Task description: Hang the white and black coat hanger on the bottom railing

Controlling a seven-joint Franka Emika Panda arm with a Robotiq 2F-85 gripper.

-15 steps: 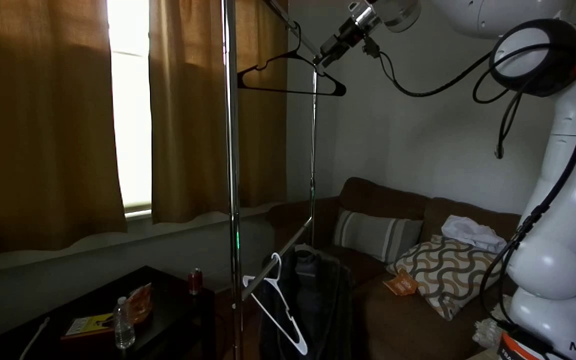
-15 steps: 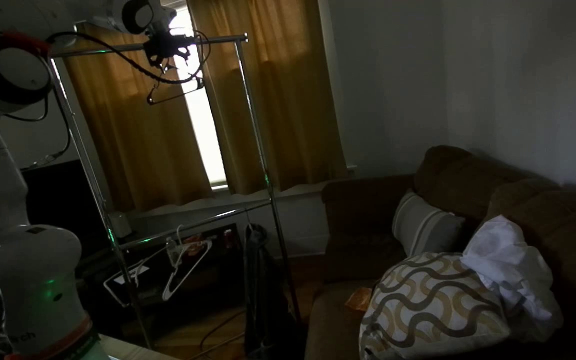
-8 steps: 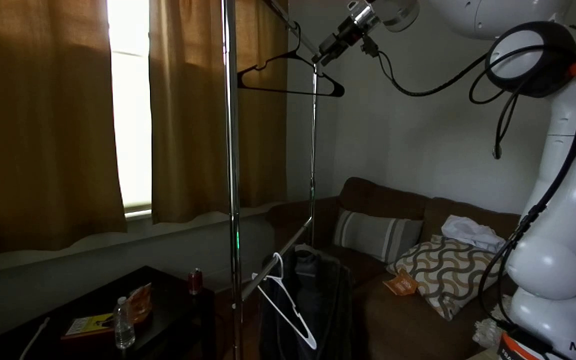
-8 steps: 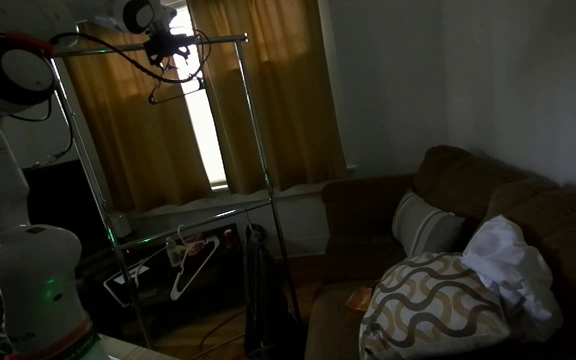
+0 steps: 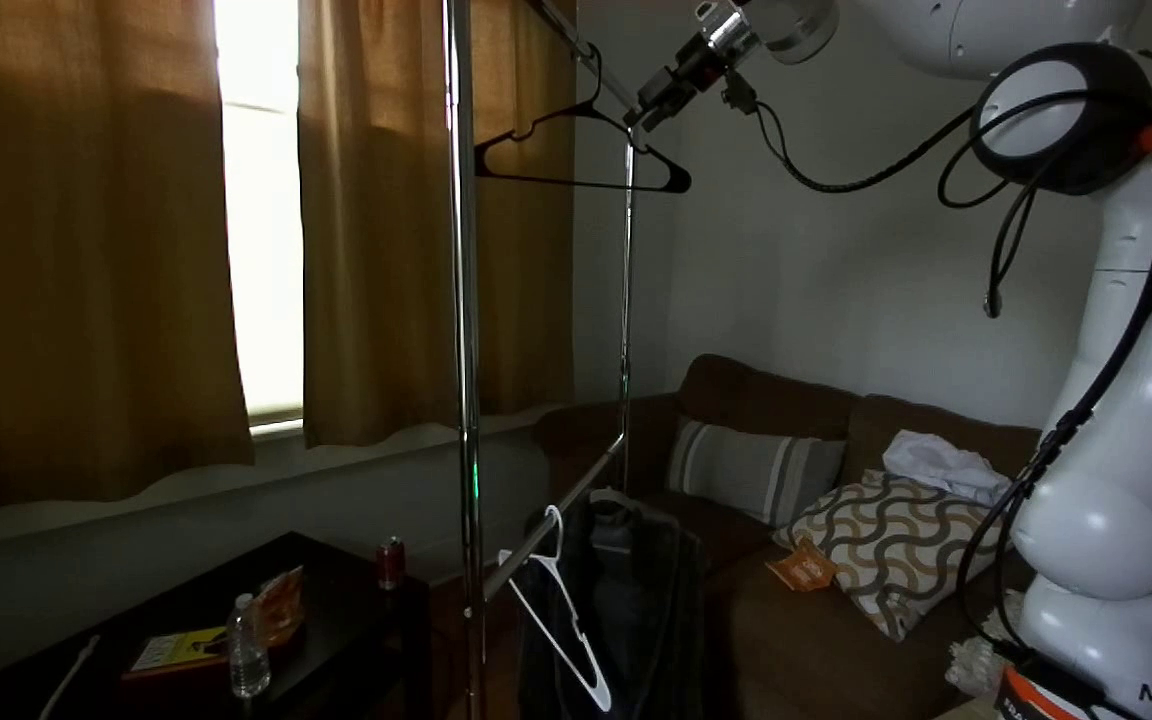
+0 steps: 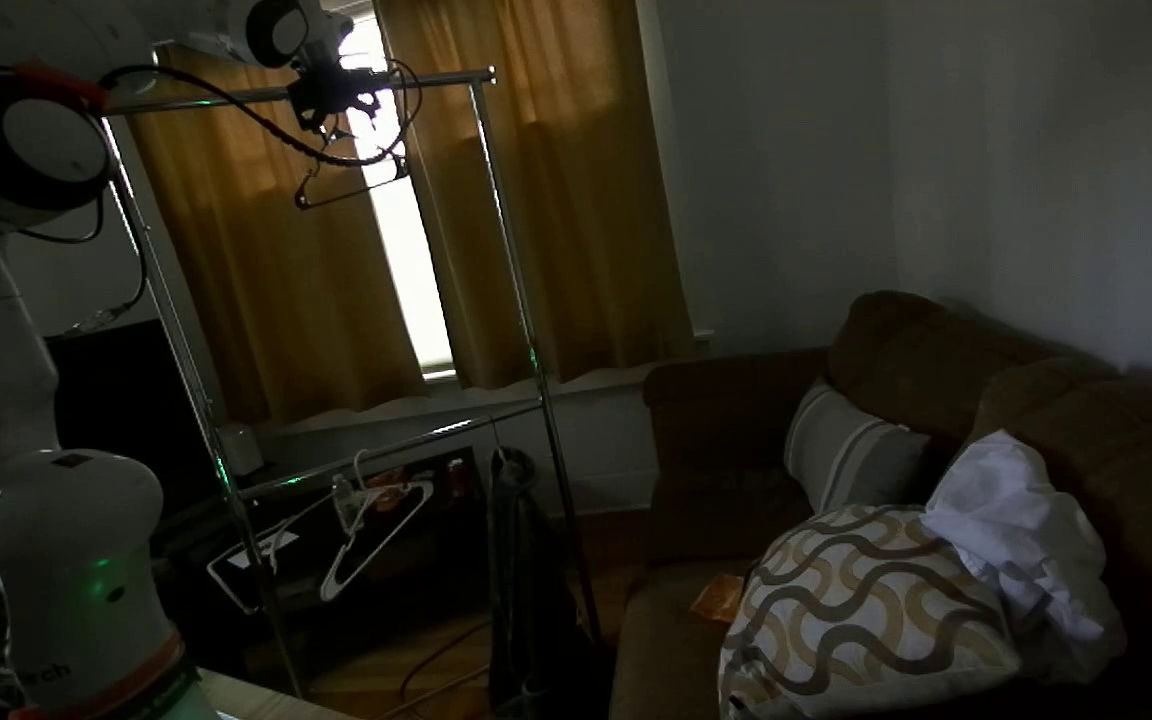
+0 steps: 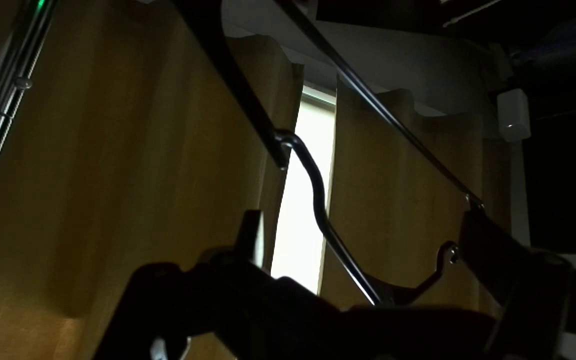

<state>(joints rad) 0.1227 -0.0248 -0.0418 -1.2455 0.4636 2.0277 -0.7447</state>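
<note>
Since the earlier frame the white hanger (image 5: 562,588) has swung a little on its hook, so that the corner on my side sits nearer the post (image 5: 467,350) away from the sofa (image 6: 906,340). The dark hanger (image 5: 586,108) on the top rail (image 6: 451,77) has barely rocked, and my fingers (image 7: 249,232) look to be in the same place, up beside it.

They stand wide apart. In the wrist view the dark hanger shows in the gap between them; nothing is clamped, and whether it touches either of them I can't make out.

The white hanger, which I take to be one of the task's own, hangs by its hook over the bottom rail (image 6: 454,429) in both exterior views, well below me. A garment (image 6: 521,580) hangs farther along that rail, apart from it in an exterior view.

So I judge this hanging done: the rail bears it and I don't. What seems left is to grip the dark hanger, lift it off the top rail and hang it on the bottom one. I can pick out no black on the white one, so I take the sentence to mean a white hanger and a black one, and half the work remains: the dark hanger has yet to be gripped, lifted off the top rail and lowered.
</note>
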